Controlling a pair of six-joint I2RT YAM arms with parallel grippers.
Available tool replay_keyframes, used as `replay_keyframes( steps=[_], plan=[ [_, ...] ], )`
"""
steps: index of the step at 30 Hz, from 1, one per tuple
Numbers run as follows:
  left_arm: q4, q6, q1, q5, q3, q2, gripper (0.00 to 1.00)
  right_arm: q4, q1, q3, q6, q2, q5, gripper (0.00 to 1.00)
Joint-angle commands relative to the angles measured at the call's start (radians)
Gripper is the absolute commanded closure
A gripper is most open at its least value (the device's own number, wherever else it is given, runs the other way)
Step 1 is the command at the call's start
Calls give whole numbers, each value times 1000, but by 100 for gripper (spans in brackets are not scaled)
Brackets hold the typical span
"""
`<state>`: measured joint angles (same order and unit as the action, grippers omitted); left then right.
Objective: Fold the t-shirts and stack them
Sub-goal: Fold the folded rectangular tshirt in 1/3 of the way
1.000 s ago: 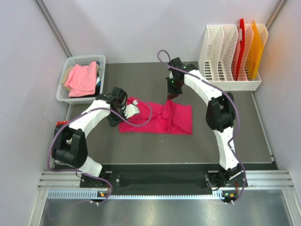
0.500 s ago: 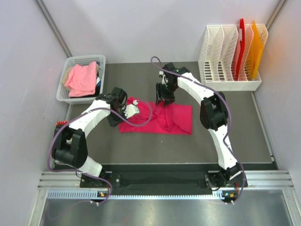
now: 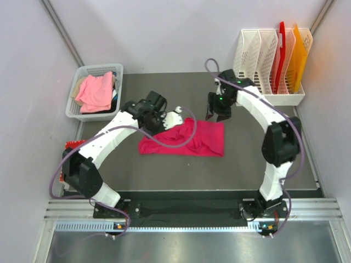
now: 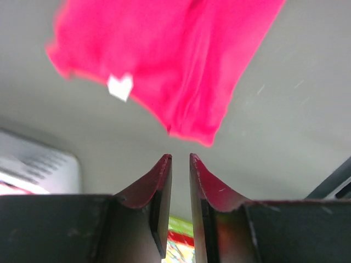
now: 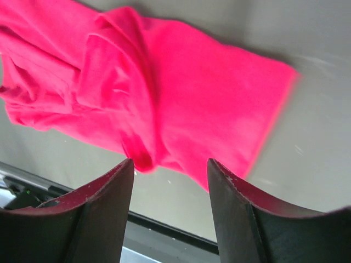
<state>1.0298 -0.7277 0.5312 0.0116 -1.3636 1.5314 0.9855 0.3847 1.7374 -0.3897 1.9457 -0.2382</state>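
Note:
The magenta-pink t-shirt lies crumpled on the dark table, its upper left part bunched toward the middle. My left gripper hovers at the shirt's left end. In the left wrist view its jaws stand only a narrow gap apart with nothing between them, and the shirt with its white tag lies ahead. My right gripper is open and empty just behind the shirt's far right part, which shows in its wrist view beyond the fingertips. The salmon-pink t-shirt lies in the basket.
A white plastic basket stands at the back left with other cloth in it. A white file rack holding red and orange boards stands at the back right. Grey walls enclose the table on three sides.
My left gripper has moved right and farther back, and the shirt's upper left part has bunched rightward. My right gripper swung left, then back right.

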Motion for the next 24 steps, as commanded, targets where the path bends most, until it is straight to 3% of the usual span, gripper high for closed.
replay_keyframes(
  steps=[1, 7, 16, 24],
  plan=[
    [29, 63, 168, 54, -101, 24, 75, -77, -40, -177, -8, -134, 39, 44],
    [-56, 178, 286, 139, -146, 128, 78, -162, -41, -360, -24, -116, -6, 45],
    [-252, 364, 296, 224, -227, 281, 77, -186, -41, -328, -17, -10, -19, 48],
    [-292, 473, 309, 283, -321, 447, 73, -185, -47, -361, 18, -7, -4, 50]
  ],
)
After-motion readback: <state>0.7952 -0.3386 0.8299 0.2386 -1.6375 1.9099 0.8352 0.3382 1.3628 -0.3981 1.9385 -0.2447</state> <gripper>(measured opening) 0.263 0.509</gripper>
